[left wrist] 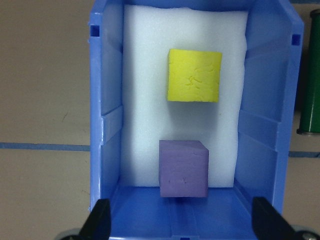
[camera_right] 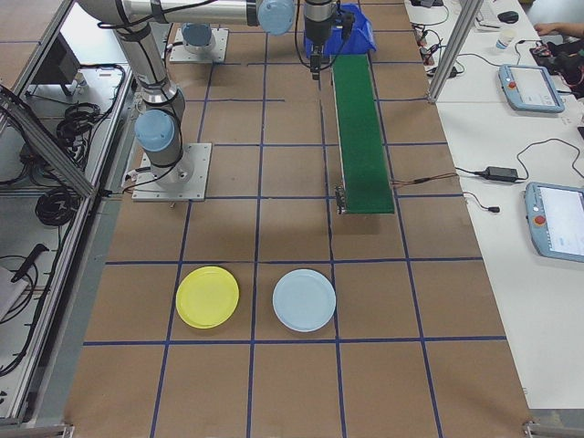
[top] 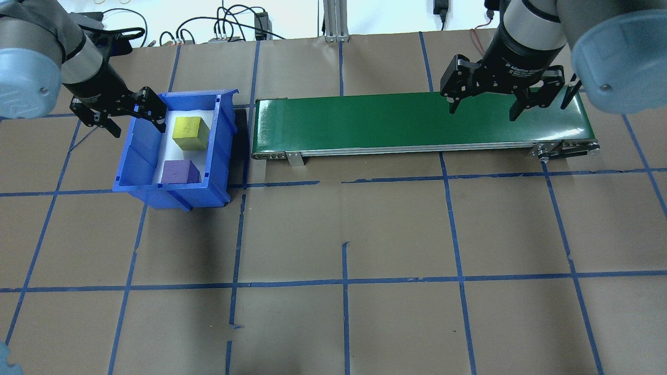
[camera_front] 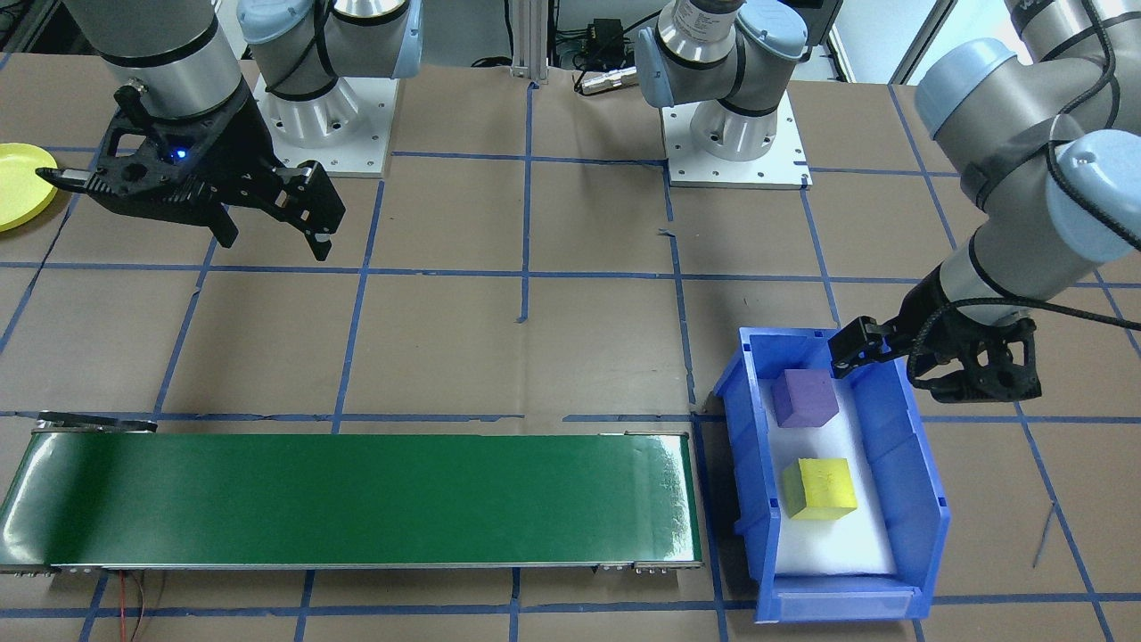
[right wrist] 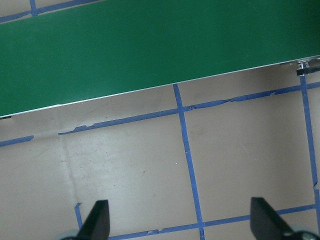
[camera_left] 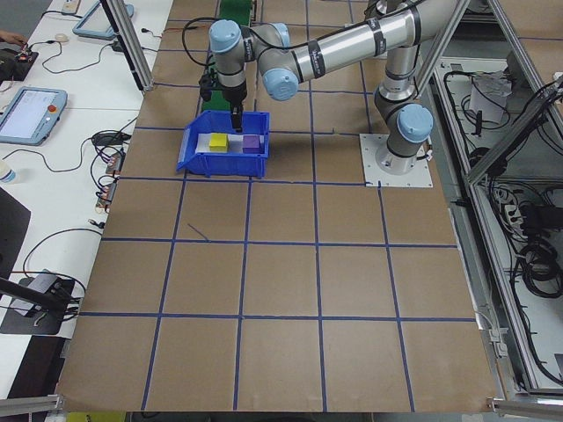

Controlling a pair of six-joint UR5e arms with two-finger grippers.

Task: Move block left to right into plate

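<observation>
Two blocks lie on white foam in a blue bin [top: 151, 195]: a yellow block [top: 190, 133] [left wrist: 194, 75] and a purple block [top: 180, 172] [left wrist: 183, 167]. My left gripper [top: 136, 124] [left wrist: 182, 225] hovers above the bin, open and holding nothing; the purple block is the nearer one below it. My right gripper [top: 484, 104] [camera_front: 192, 214] hangs open and empty above the table beside the green conveyor belt [top: 417, 122]. The yellow plate [camera_right: 207, 297] [camera_front: 18, 183] lies flat on the table past the far end of the belt, with nothing on it.
A light blue plate [camera_right: 304, 300] lies beside the yellow one. The belt runs between the bin and the plates. The bin's raised walls [left wrist: 107, 125] enclose the blocks. Blue tape lines grid the brown table. Both arm bases [camera_front: 735, 143] stand on white mounts.
</observation>
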